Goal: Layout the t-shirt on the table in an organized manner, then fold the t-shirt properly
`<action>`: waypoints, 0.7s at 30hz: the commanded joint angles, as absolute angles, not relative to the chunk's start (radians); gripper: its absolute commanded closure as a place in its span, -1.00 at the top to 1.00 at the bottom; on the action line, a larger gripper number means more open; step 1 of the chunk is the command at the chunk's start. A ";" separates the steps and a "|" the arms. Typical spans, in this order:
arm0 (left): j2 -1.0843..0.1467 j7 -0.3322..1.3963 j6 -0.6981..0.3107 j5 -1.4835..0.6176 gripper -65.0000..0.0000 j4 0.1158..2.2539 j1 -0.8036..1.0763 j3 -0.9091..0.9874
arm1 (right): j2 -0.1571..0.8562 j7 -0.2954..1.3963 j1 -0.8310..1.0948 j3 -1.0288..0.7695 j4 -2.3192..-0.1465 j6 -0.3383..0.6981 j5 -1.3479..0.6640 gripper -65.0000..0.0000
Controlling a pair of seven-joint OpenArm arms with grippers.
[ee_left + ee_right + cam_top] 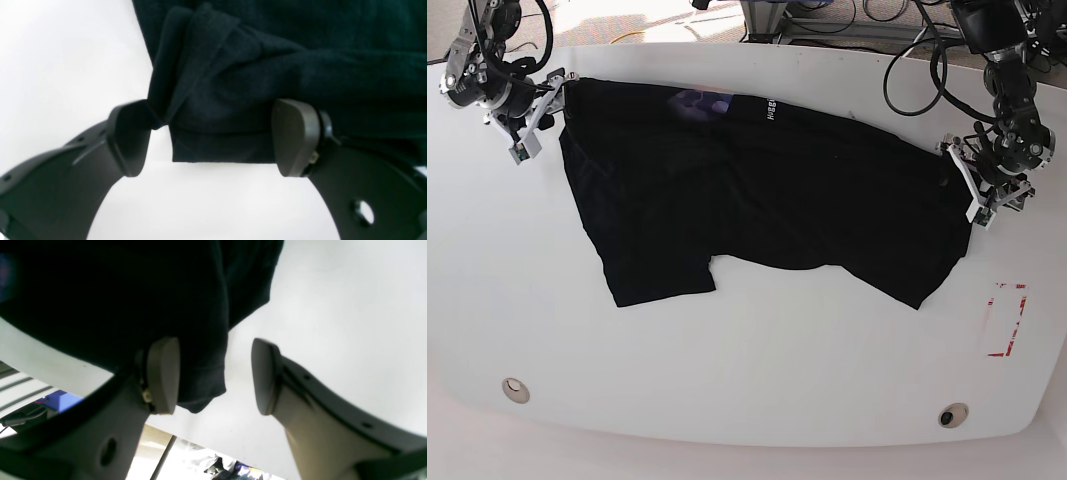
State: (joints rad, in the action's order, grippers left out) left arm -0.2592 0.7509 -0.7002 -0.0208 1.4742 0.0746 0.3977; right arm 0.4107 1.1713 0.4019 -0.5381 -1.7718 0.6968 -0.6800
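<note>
The black t-shirt (pixel 757 190) lies spread across the far half of the white table (pixel 777 350), wrinkled, with white lettering and a purplish patch near its far edge. My left gripper (pixel 968 196) stands at the shirt's right edge. In the left wrist view the left gripper (pixel 210 138) is open wide, and a folded corner of the t-shirt (pixel 253 83) lies between its fingers. My right gripper (pixel 545 108) is at the shirt's far left corner. Seen from the right wrist, the right gripper (pixel 215 376) is open, with a hanging corner of the t-shirt (pixel 200 386) beside one finger.
A red tape rectangle (pixel 1007 320) marks the table's right side. Two small round holes (pixel 515 389) (pixel 952 413) sit near the front edge. Cables (pixel 927 70) trail over the far right of the table. Floor clutter shows past the table edge (pixel 206 463).
</note>
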 commanded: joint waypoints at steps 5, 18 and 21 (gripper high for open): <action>-0.266 0.754 -0.698 0.025 0.62 1.403 0.077 0.392 | 0.433 1.158 0.398 -0.564 -1.784 0.698 -0.691 0.02; -0.266 0.753 -0.698 0.025 -0.30 1.397 0.084 0.392 | 0.455 1.156 0.375 -0.613 -1.722 0.698 -0.690 0.02; -0.266 0.753 -0.698 0.025 -0.56 1.397 0.084 0.392 | 0.455 1.156 0.367 -0.613 -1.685 0.698 -0.690 0.02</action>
